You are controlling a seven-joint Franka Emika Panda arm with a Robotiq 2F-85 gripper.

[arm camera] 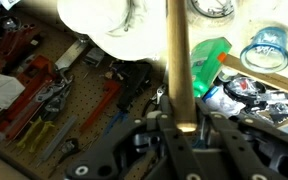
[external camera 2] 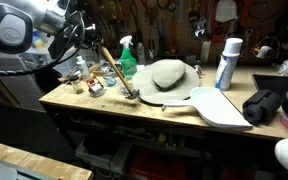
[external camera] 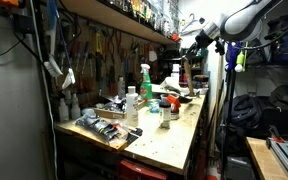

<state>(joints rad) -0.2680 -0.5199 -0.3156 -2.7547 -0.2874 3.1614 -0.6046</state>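
- Wrist view shows the gripper (arm camera: 184, 128) with its jaws pressed in on the long round wooden handle of a hammer. They pinch it from both sides low in the picture.
- The handle runs straight up and away from the fingers. It passes a green plastic spray bottle (arm camera: 212, 55) and a clear jar with a blue rim (arm camera: 267, 45).
- In an exterior view the hammer slants down from the gripper towards the wooden workbench (external camera 2: 114, 112). Its lower end lies just beside a grey-beige brimmed hat (external camera 2: 169, 73).
- The step in hand looks like holding the gripped hammer over the cluttered end of the bench.
- Any next move would call for a firm pinch and a slow swing. The far end sweeps close to the bottles and the hat.
- Hard to tell: whether the lower tip touches the bench top or hangs just above it.
- The hammer's top end is cut off by the edge of the wrist picture.
- A pale round object (arm camera: 109, 25) at the top of the wrist view is cropped and cannot be identified.
- The brown pegboard (arm camera: 24, 150) with red metal wrenches (arm camera: 29, 80) is dim.
- In the first exterior view the gripper is dark and small, so its fingers cannot be made out there.
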